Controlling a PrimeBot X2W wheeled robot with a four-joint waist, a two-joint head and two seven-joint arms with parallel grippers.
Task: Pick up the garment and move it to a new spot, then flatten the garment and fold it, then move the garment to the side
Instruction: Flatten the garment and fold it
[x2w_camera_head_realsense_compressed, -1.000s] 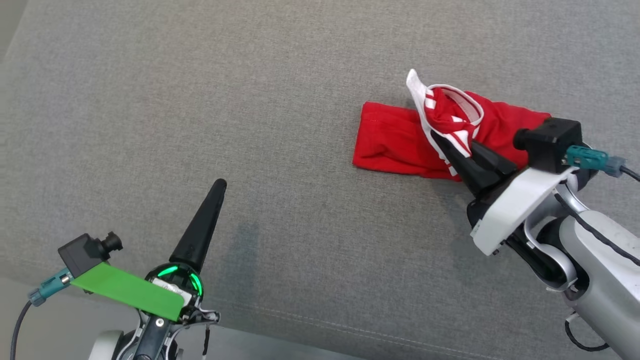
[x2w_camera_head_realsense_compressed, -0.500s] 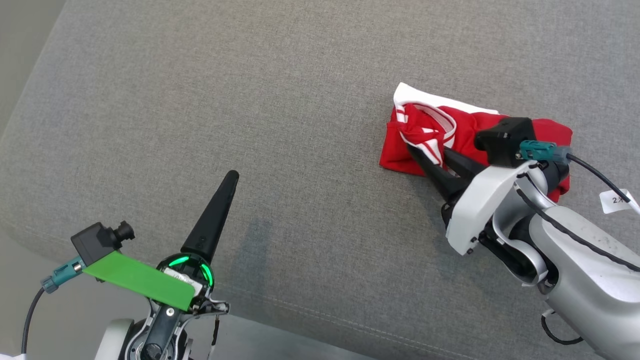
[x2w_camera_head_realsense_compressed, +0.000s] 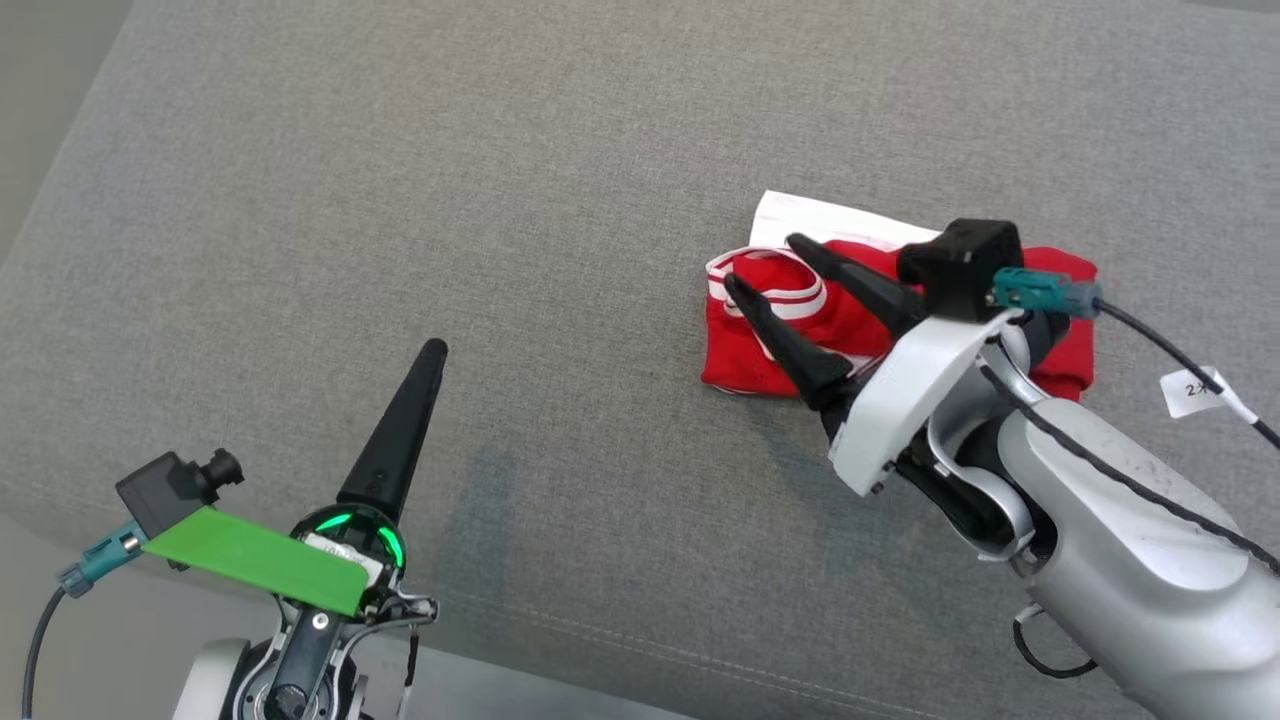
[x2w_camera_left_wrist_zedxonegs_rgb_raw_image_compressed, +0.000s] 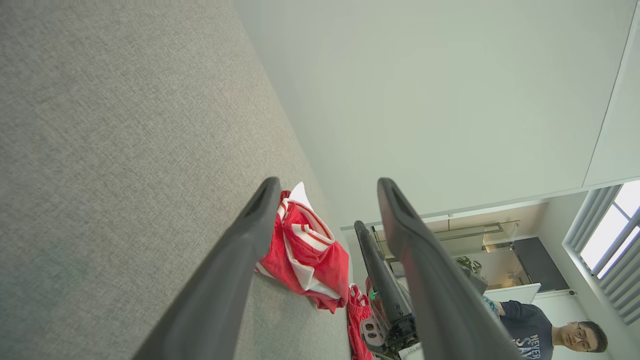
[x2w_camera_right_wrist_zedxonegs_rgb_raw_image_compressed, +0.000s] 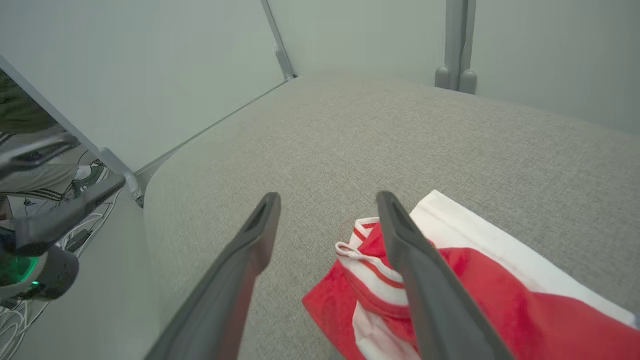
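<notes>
Hovering at the lower left of the head view, my left gripper (x2w_camera_head_realsense_compressed: 432, 355) stands wide and empty over the grey cushion (x2w_camera_head_realsense_compressed: 500, 200). At centre right my right gripper (x2w_camera_head_realsense_compressed: 765, 262) is spread wide too, gripping nothing, with its fingers lying across the garment (x2w_camera_head_realsense_compressed: 750, 355), a red-and-white bundle folded small at the frame's right.

Risk: one fingertip sits close by the white collar trim. Drawing back could hook it and drag the fold open. I cannot confirm contact.

From above the bundle reads flat. The left wrist view, side-on, shows it humped, with a person (x2w_camera_left_wrist_zedxonegs_rgb_raw_image_compressed: 545, 335) at its lower right.
</notes>
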